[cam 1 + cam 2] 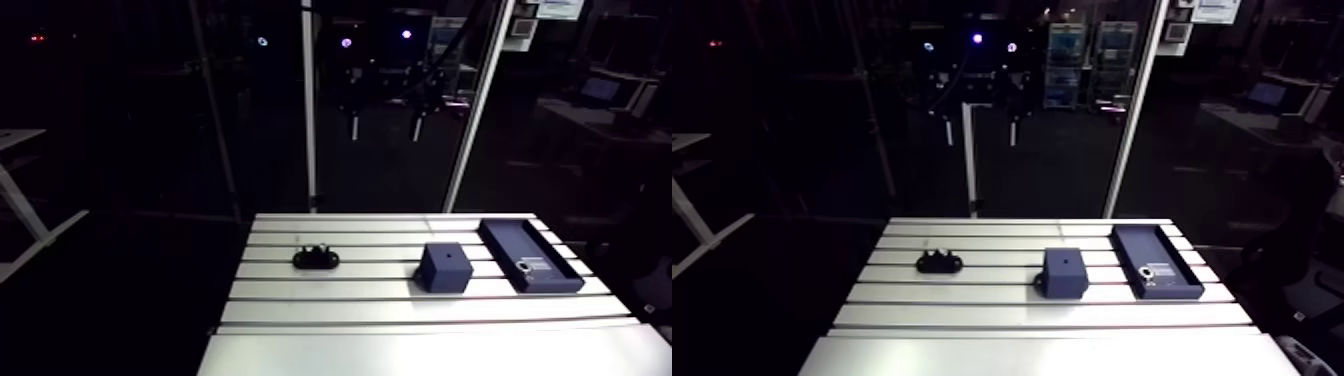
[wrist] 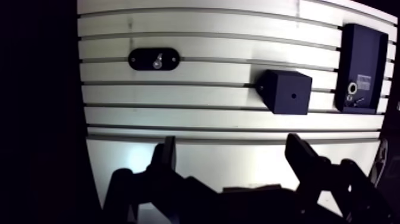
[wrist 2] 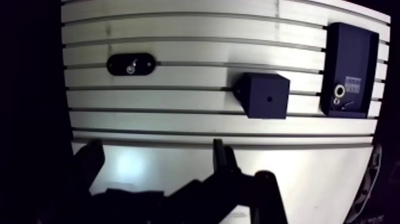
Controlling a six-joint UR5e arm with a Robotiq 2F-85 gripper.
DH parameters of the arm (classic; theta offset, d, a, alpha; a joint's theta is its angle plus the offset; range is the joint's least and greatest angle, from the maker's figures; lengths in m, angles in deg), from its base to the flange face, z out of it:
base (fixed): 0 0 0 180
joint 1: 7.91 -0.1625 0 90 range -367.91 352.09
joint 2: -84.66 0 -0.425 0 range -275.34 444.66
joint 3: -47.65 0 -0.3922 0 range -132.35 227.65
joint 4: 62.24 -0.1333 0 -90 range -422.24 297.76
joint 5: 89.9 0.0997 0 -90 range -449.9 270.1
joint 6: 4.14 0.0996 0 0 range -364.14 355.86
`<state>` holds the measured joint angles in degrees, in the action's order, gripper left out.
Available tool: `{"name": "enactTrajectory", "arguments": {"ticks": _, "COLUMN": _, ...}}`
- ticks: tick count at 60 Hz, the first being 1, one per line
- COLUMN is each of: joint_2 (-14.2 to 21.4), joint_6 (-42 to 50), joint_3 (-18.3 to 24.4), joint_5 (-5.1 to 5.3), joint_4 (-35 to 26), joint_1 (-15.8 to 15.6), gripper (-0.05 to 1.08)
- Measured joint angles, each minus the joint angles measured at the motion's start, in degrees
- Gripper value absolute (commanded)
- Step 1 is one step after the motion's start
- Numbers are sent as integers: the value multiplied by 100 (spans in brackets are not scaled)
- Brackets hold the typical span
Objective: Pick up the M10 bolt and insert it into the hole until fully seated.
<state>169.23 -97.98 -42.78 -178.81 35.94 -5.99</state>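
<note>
A black oval holder [image 2: 153, 59] lies on the slotted table [image 2: 196, 113], well ahead of my gripper and off to one side. A metallic bolt [image 2: 158, 60] sits in its middle. A dark blue block [image 2: 287, 92] with a small hole [image 2: 293, 95] in its top face stands ahead of the gripper on the other side. My gripper [image 2: 232, 143] hangs above the table's near edge, open, with only bare table between its fingers. The arm view shows the holder [image 1: 316, 258], the block [image 1: 445, 266] and the gripper.
A flat dark blue tray [image 2: 361, 59] lies beyond the block near the table's edge, with a small metal ring [image 2: 352, 88] and a label in it. In the arm view, the tray [image 1: 528, 254] is at the right.
</note>
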Motion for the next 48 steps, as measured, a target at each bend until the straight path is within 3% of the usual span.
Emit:
{"name": "enactTrajectory", "arguments": {"ticks": 35, "joint_2": -310, "joint_6": 342, "joint_3": -1254, "joint_5": -40, "joint_4": 2238, "joint_1": -301, "gripper": 1}}
{"name": "enactTrajectory", "arguments": {"ticks": 48, "joint_2": -524, "joint_6": 367, "joint_3": -1450, "joint_5": -159, "joint_4": 2730, "joint_1": -472, "gripper": 1}}
